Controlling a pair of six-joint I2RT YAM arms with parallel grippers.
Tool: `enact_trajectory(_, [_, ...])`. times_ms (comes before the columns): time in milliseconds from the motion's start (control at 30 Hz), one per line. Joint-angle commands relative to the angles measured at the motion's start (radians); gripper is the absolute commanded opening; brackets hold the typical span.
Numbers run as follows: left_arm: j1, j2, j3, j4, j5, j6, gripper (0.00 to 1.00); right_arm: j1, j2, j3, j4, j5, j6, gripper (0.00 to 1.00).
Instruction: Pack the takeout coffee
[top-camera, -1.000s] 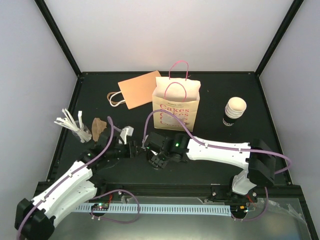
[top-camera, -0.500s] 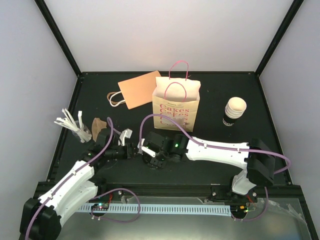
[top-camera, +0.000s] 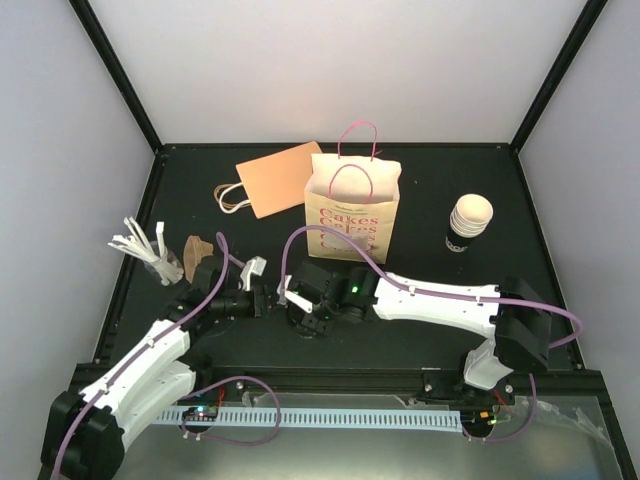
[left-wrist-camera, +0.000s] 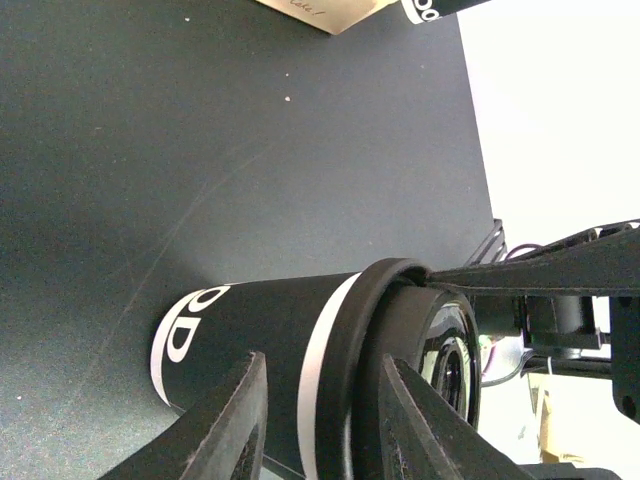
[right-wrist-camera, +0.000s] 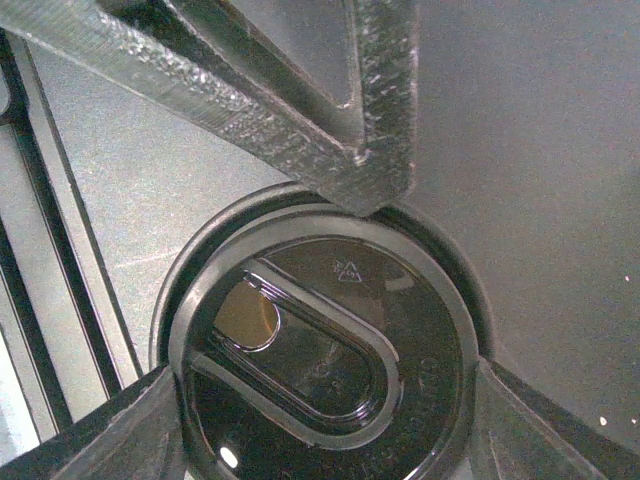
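A black cup (left-wrist-camera: 250, 330) with a white band and a black lid (right-wrist-camera: 320, 350) stands on the table between my two grippers. In the top view the grippers hide it. My right gripper (top-camera: 300, 308) comes from above, and its fingers (right-wrist-camera: 120, 430) press both sides of the lid rim. My left gripper (top-camera: 262, 297) is at the cup's side. Its jaws are apart and straddle the lid rim (left-wrist-camera: 345, 350). One left finger (right-wrist-camera: 370, 150) touches the rim. The stack of cream-white takeout cups (top-camera: 468, 222) with a dark lower part stands at the right, away from both grippers.
A cream paper bag (top-camera: 352, 212) with pink handles stands open at the back middle. A flat orange bag (top-camera: 280, 178) lies to its left. A bundle of white sticks (top-camera: 140, 248) and a brown pulp carrier (top-camera: 198, 255) sit at the left.
My right gripper has stayed in about the same place. The left arm has shifted slightly right.
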Motion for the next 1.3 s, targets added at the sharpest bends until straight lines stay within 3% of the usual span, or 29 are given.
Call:
enact_trajectory(0, [0.004,0.024,-0.028,0.033,0.065,0.026,0.33,-0.009,0.039,-0.07,-0.117,-0.075,0.009,0.68])
enact_trajectory(733, [-0.017,0.232,-0.082,0.096,0.004,0.035,0.26,-0.039,0.066,-0.073,-0.112,-0.129,0.047,0.68])
enact_trajectory(967, [-0.031,0.272,-0.093,0.095,-0.032,0.025,0.19,-0.043,0.063,-0.081,-0.103,-0.151,0.053,0.68])
enact_trajectory(1100, [-0.043,0.244,-0.086,0.094,-0.038,0.001,0.19,-0.045,0.063,-0.073,-0.107,-0.131,0.061,0.68])
enact_trajectory(1267, [-0.044,0.078,-0.006,0.008,-0.061,-0.013,0.23,-0.045,0.056,-0.046,-0.123,-0.071,0.088,0.68])
